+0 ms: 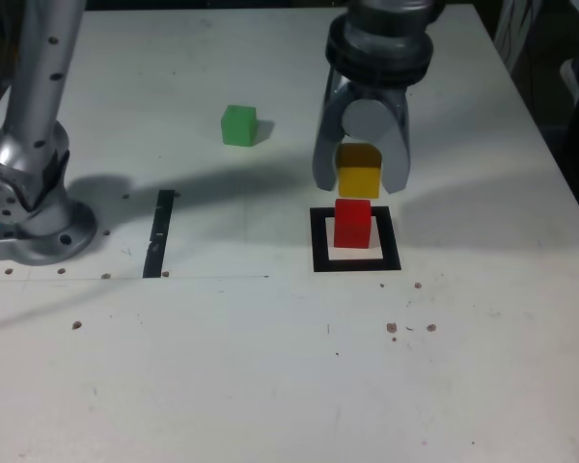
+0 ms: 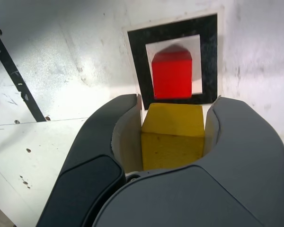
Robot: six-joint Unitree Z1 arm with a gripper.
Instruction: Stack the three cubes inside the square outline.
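While the red cube (image 1: 352, 223) already sits inside the square outline (image 1: 318, 239), on its white centre and somewhat toward the outline's far border, the second storey of the stack is the step in hand. The yellow cube (image 1: 359, 172) is carried clear of the bench (image 1: 270, 367), pinched between the two dark jaws of the end effector (image 1: 361, 181), which are closed down onto its opposite sides; the wrist view confirms the yellow cube (image 2: 172, 136) seated squarely between them, with the red cube (image 2: 172, 74) and the square outline (image 2: 136, 66) lying just ahead. In the exterior view the yellow cube hangs just above the red one, apart from it, roughly in line with it though perhaps a little toward the bench's far edge. The green cube (image 1: 238, 125) rests alone, well apart, toward the far edge and to the exterior view's left. A narrow black strip (image 1: 159, 231) lies nearer the arm's base (image 1: 29, 207). By my reading, the next move calls for a small alignment over the red cube, a gentle descent until the faces meet, then a release without nudging; the green cube remains to be fetched.
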